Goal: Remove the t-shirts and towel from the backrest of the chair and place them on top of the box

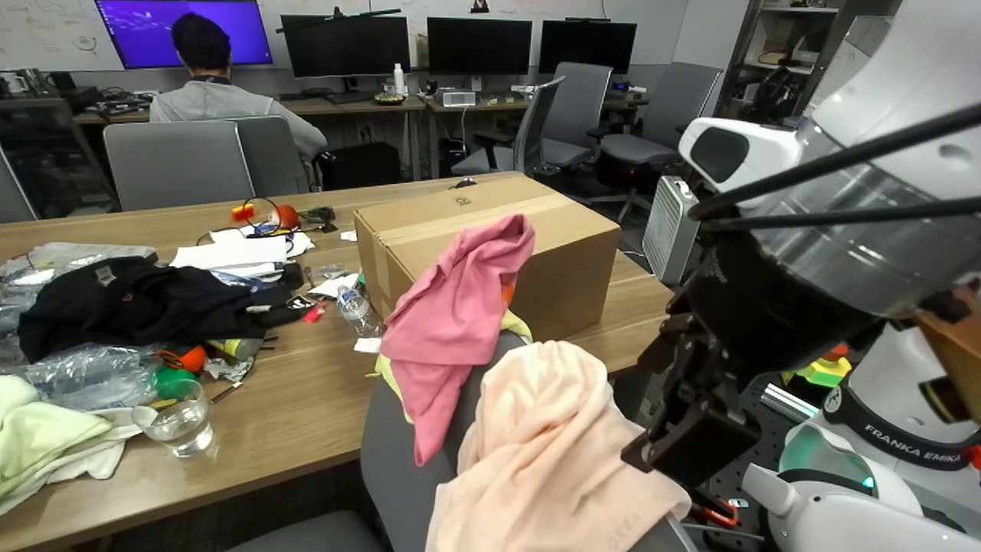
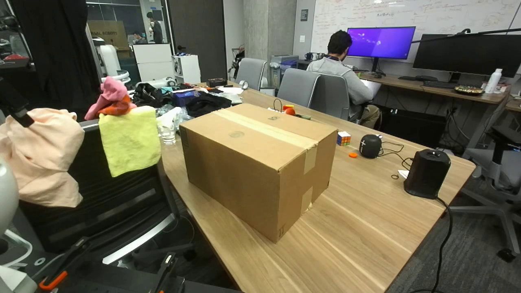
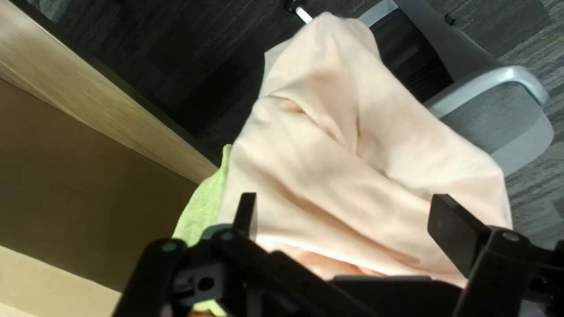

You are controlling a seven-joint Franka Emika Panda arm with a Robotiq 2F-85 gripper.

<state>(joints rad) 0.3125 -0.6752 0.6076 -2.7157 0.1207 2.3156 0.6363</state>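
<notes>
Draped over the grey backrest of the chair point(image 1: 398, 460) are a peach cloth point(image 1: 552, 437), a pink cloth point(image 1: 460, 307) and a yellow-green towel point(image 2: 130, 140). A bit of orange-red cloth point(image 2: 116, 107) shows beneath the pink one. Which pieces are t-shirts I cannot tell for sure. My gripper point(image 3: 343, 198) stands open over the peach cloth point(image 3: 326, 145), its fingers wide apart with no fold pinched. Whether the fingertips touch the fabric is unclear. The brown cardboard box point(image 2: 244, 175) sits closed on the table, just beyond the backrest.
The wooden table point(image 2: 366, 228) carries a drinking glass point(image 1: 180, 422), a water bottle point(image 1: 356, 307), black clothing point(image 1: 146, 307) and other clutter on one side of the box. A black speaker point(image 2: 427, 173) and a puzzle cube point(image 2: 344, 138) are on another side. A person point(image 1: 222, 100) sits further back.
</notes>
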